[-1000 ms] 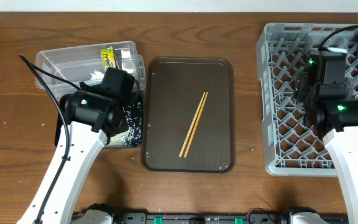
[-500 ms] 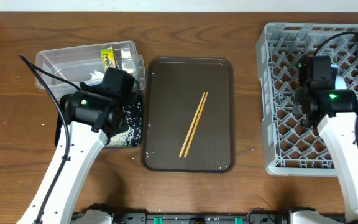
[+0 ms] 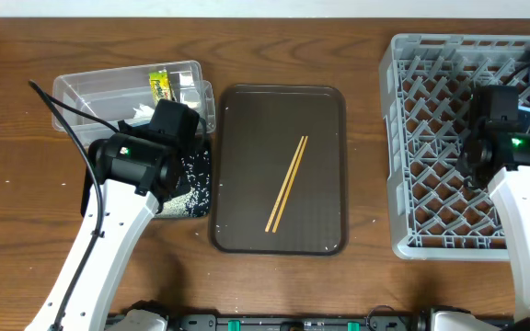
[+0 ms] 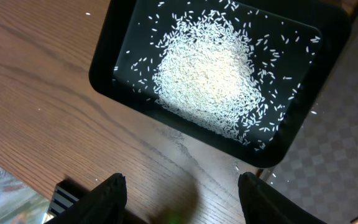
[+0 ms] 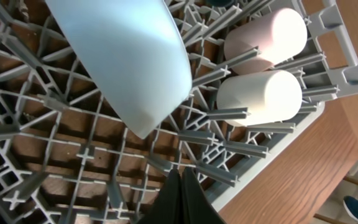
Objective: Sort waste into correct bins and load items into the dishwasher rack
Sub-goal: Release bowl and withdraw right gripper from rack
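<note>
Right wrist view: the right gripper has its fingers pressed together on nothing, low over the rack. Just beyond them the light-blue bowl leans on the lattice, and past it the white cup and the pink cup lie side by side against the rack wall. To my eye that side is loaded.

From the left wrist, the left gripper hangs with its fingers apart and empty, near the black tray, where the rice lies heaped. A few grains sit on the wood outside the rim.

Overhead, the wrapper and tissue are in the tub. The chopsticks lie together, slanted, on the brown tray, well apart from the rack.

So I judge the chopsticks are what is left. I'd lift the right arm straight up first, so it clears the bowl's edge and the rack wall. Then I'd spread the fingers on the way over and turn the wrist so they straddle both sticks across their length near the middle. They are thin and flat on the tray, so I'd come down until the tips nearly touch it, then close slowly to catch both.
</note>
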### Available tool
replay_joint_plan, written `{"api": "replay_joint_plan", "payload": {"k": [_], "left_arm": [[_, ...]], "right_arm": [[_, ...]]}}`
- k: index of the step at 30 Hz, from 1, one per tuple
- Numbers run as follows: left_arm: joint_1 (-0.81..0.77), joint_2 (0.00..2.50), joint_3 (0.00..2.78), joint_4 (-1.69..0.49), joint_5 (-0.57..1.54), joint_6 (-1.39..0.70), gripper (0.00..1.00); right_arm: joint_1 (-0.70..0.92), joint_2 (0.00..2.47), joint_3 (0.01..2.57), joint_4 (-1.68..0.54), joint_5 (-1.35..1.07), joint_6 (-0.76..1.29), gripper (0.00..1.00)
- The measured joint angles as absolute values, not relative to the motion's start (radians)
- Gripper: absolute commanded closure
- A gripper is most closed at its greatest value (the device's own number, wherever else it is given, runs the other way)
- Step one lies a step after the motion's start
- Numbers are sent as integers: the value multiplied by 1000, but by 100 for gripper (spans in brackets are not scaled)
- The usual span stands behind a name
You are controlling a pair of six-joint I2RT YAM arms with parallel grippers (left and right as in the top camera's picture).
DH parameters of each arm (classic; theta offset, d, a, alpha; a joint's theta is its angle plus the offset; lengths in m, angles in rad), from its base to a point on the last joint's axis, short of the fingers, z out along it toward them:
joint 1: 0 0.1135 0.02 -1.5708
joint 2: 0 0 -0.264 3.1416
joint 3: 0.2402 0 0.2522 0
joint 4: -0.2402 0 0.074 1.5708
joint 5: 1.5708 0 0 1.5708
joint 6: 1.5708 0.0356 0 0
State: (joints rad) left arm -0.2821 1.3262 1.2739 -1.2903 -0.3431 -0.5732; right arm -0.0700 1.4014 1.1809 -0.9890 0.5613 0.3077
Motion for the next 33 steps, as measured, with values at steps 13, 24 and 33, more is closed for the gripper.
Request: {"api": "replay_joint_plan", "payload": {"k": [13, 24, 33], "left_arm": [[-282, 1326, 1274, -1290, -343, -574, 39], [-282, 1326, 1274, -1290, -343, -574, 39], [-282, 1326, 1274, -1290, -343, -573, 39]], "right_arm": [[-73, 1491, 1179, -755, 570, 298, 90], [-72, 1486, 1178, -856, 340, 183, 84], [-73, 1486, 1178, -886, 318, 166, 81]]}}
